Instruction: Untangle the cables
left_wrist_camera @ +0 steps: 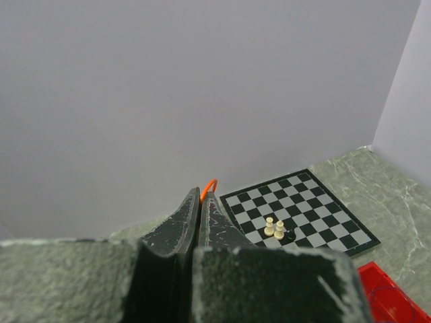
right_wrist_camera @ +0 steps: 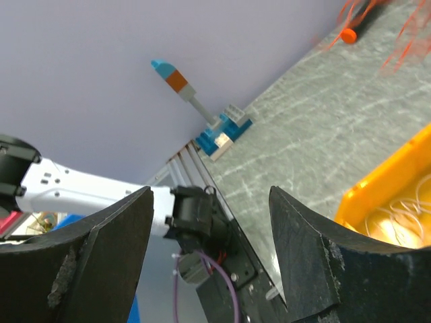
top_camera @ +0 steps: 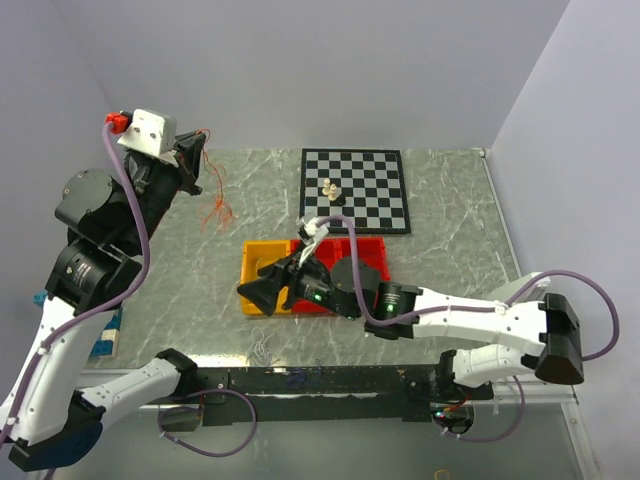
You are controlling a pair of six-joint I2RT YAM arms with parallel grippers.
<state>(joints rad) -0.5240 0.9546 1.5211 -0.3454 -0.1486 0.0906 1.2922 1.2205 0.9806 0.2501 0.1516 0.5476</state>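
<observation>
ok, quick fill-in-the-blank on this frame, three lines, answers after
1. The left hand is shut on thin ___ wires.
2. The right hand is open above the ___ tray.
3. On the chessboard stand two ___ pieces and one dark one.

Missing words: orange; yellow; white

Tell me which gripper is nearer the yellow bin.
Right. The right gripper is open over the yellow bin's left edge; the left gripper is away at the table's back-left, shut on orange cables.
</observation>
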